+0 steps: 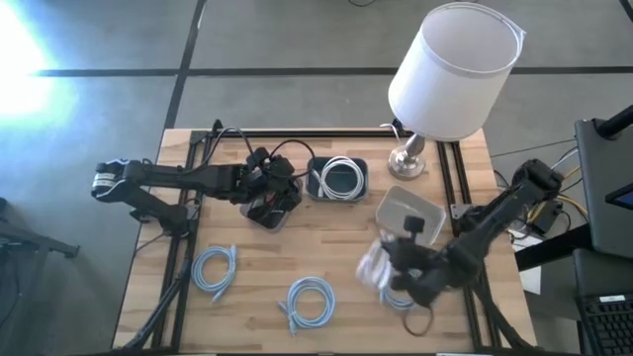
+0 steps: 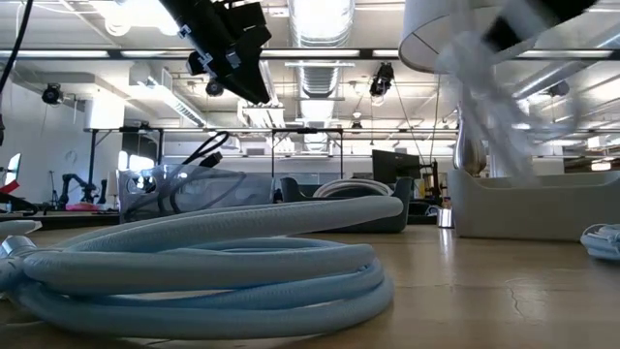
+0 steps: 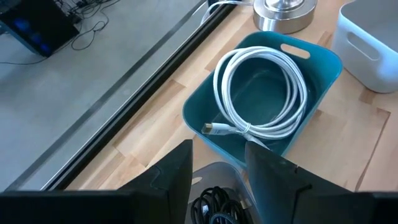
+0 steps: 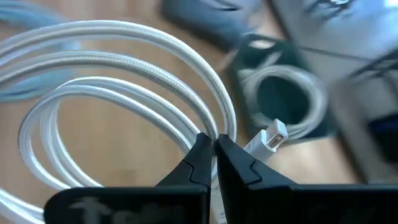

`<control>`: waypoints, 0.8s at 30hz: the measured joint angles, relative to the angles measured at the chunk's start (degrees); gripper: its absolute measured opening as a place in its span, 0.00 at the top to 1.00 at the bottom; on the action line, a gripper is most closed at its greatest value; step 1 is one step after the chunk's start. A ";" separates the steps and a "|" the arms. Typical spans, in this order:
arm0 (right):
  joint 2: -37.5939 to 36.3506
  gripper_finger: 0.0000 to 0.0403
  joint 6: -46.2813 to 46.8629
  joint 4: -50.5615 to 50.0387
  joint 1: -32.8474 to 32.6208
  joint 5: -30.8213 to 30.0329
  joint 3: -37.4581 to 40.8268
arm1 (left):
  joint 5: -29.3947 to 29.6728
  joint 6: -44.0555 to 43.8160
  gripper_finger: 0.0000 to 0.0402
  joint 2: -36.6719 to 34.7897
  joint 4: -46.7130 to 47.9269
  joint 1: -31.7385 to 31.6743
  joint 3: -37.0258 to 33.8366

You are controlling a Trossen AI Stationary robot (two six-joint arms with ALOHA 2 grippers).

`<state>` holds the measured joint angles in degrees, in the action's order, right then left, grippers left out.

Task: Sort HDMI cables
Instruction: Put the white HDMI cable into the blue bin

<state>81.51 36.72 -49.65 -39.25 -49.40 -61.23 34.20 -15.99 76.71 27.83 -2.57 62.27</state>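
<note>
My right gripper is shut on a white cable coil, which hangs blurred above the table's right side, near the white bin. My left gripper hangs open over a clear bin holding thin black cables. Another white coil lies in the teal bin. Two light-blue coils lie flat on the near part of the table. A third light-blue coil lies below my right gripper. My right gripper pinches the white coil's bundled strands between its two fingers, close to the metal plug end. The fingers lie across the strands. The coil is lifted clear of the table and hangs below the gripper.
A lamp with a white shade stands on a metal base at the far right. My right arm's own thin wire hangs at the near right edge. Black rails run along the table's sides. Bare wood shows between the blue coils.
</note>
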 joint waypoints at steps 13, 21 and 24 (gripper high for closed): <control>3.77 0.98 -16.55 7.79 28.04 -4.53 -2.80 | -0.03 -0.30 0.62 0.00 0.02 0.00 -0.35; 3.75 0.98 -20.47 19.73 39.91 5.03 -4.93 | -0.05 -1.08 0.62 0.00 0.04 0.02 -0.64; 4.78 0.98 -22.63 22.48 43.57 8.45 -4.26 | -0.05 -1.09 0.62 0.00 0.04 0.02 -0.64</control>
<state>86.28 14.09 -27.17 4.32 -40.95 -65.49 34.15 -17.08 76.71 27.88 -2.55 61.62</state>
